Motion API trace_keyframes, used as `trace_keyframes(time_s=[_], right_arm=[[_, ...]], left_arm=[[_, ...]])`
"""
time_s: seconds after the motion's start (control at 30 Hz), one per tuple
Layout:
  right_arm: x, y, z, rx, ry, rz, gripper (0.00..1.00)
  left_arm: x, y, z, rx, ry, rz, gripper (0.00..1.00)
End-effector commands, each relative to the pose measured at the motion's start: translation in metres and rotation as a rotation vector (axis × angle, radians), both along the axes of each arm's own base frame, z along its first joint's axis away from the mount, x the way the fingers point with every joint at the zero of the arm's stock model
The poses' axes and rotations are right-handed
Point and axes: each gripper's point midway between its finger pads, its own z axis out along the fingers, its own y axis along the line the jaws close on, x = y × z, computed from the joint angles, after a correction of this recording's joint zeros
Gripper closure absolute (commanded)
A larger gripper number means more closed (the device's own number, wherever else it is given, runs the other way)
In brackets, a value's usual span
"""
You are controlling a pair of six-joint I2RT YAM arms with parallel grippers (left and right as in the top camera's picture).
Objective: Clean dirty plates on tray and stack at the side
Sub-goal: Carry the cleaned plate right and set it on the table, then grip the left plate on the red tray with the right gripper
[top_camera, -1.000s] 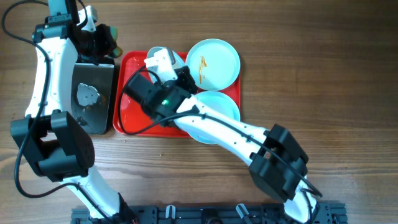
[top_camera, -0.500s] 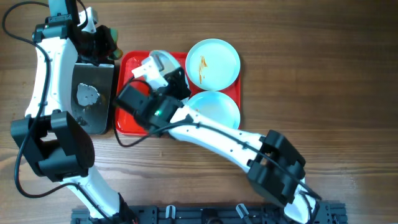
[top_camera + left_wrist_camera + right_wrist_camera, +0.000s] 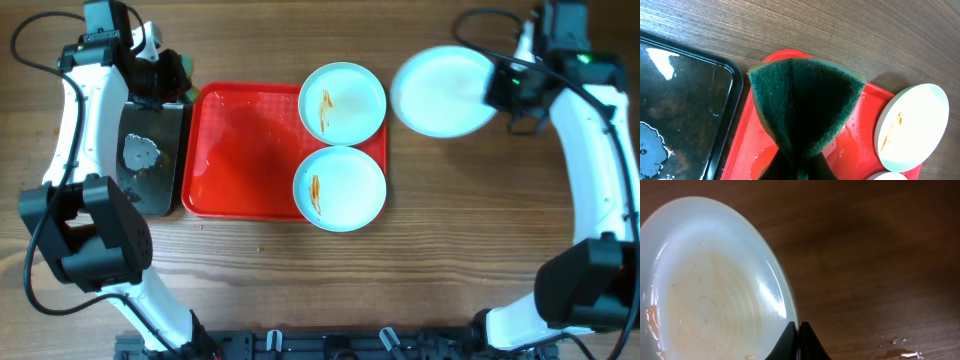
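Observation:
The red tray [image 3: 240, 150] holds two plates on its right side, a far one [image 3: 343, 100] and a near one [image 3: 340, 188], both with orange sauce streaks. My right gripper [image 3: 495, 88] is shut on the rim of a third plate [image 3: 445, 90], held over the wood to the right of the tray. In the right wrist view the gripper [image 3: 799, 330] pinches this plate [image 3: 715, 290], which shows faint smears. My left gripper [image 3: 165, 75] is shut on a green sponge [image 3: 805, 110] above the tray's far left corner [image 3: 865, 145].
A black tray [image 3: 150, 155] with a grey scalloped disc lies against the red tray's left side. The left half of the red tray is wet. Water drops [image 3: 900, 342] lie on the wood near the held plate.
My right arm has left the tray's far left part and swung to the far right, carrying the plate with it. The left arm has hardly moved.

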Motion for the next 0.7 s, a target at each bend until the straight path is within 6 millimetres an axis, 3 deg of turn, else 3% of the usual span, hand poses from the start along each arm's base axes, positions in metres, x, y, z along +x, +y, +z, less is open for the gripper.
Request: trace_keyframes(time_s=[0.0, 0.17, 0.27, 0.3, 0.33, 0.37, 0.47, 0.53, 0.67], right_arm=[[-0.018, -0.021, -0.043, 0.085, 0.060, -0.102, 0.96], [-0.047, -0.034, -0.113, 0.100, 0.120, -0.219, 0.96], [-0.059, -0.031, -0.134, 0.106, 0.142, -0.226, 0.96], [-0.061, -0.030, -0.137, 0.106, 0.147, -0.226, 0.88], [-0.061, -0.028, -0.138, 0.117, 0.147, -0.222, 0.67], [-0.056, -0.017, -0.134, 0.175, 0.132, -0.186, 0.62], [-0.027, 0.029, -0.089, 0.363, 0.014, 0.031, 0.64], [-0.025, 0.060, -0.063, 0.388, -0.017, 0.125, 0.60], [-0.037, 0.091, -0.063, 0.393, 0.032, 0.196, 0.55]], left_arm=[[0.001, -0.004, -0.002, 0.002, 0.001, -0.002, 0.96], [0.001, -0.006, -0.002, 0.001, 0.001, -0.005, 0.96], [0.003, -0.006, -0.002, 0.002, -0.005, -0.005, 0.96], [0.003, -0.006, -0.002, 0.003, -0.006, -0.005, 0.96], [0.003, -0.006, -0.002, 0.003, -0.006, -0.005, 0.96], [0.003, -0.006, -0.002, 0.003, -0.006, -0.006, 0.96], [0.003, -0.006, -0.002, 0.003, -0.006, -0.006, 0.96], [0.004, -0.009, -0.001, -0.003, -0.009, -0.008, 0.96], [0.004, -0.015, -0.001, 0.005, -0.010, -0.029, 0.96]])
